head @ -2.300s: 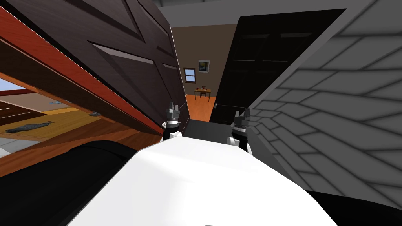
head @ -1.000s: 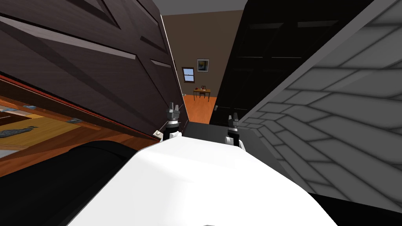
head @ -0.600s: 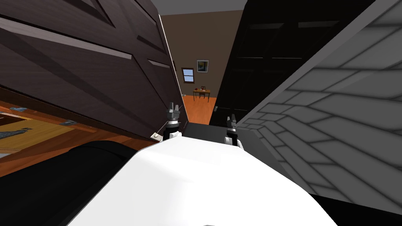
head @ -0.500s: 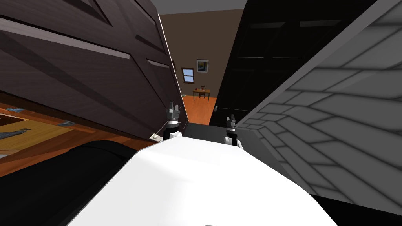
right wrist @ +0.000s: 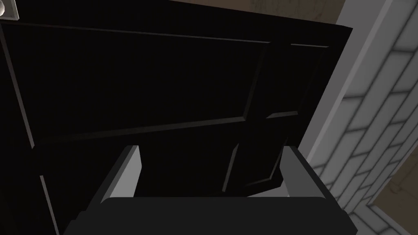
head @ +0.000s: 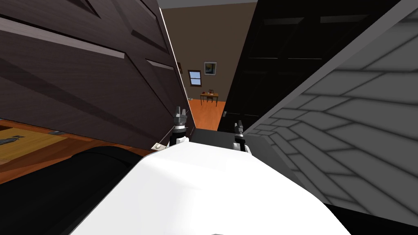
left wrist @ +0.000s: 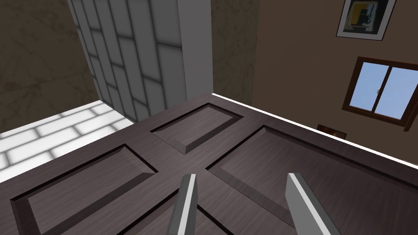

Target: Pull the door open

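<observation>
Fingers of the left gripper (left wrist: 241,178) stand wide apart, empty, over the dark brown panelled wooden door (left wrist: 122,171) across the frame's lower half. The right gripper (right wrist: 211,149), equally spread and empty, faces the black panelled door (right wrist: 143,81) at centre.

A small wooden table (head: 209,96) stands at the far edge of the orange wooden floor (head: 206,113), against a brown wall (head: 196,41). On that wall, above the table, hangs a window (head: 195,78); a framed picture (head: 210,68) hangs just beside it, slightly higher. A grey tiled wall (head: 347,122) runs alongside.
</observation>
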